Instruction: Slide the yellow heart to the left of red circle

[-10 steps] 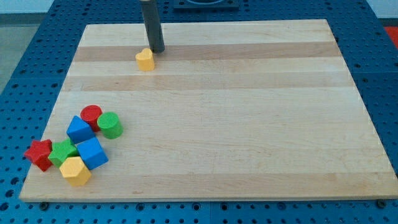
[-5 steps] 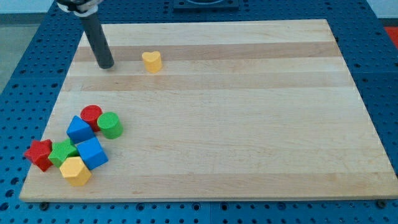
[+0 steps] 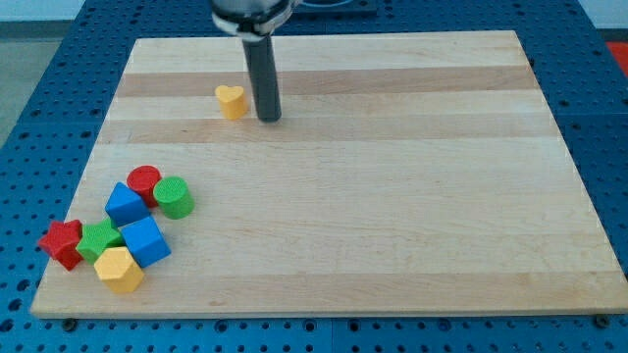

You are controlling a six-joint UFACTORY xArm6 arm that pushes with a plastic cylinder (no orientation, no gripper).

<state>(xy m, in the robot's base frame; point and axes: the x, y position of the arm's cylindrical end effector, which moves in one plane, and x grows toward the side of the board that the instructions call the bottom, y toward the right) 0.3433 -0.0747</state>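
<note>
The yellow heart [image 3: 231, 100] lies on the wooden board near the view's top left. My tip [image 3: 269, 118] stands just to the right of the heart and slightly lower, with a small gap between them. The red circle [image 3: 143, 181] sits at the top of a cluster of blocks near the view's bottom left, well below and left of the heart.
The cluster also holds a green cylinder [image 3: 174, 197], two blue blocks [image 3: 125, 205] [image 3: 145, 241], a green star [image 3: 98, 238], a red star [image 3: 61, 242] and a yellow hexagon [image 3: 119, 270]. The board's left edge [image 3: 86, 176] runs close by the cluster.
My tip swung from above the heart to its far left, then over to its right side. The heart shifted slightly right, then back left.
</note>
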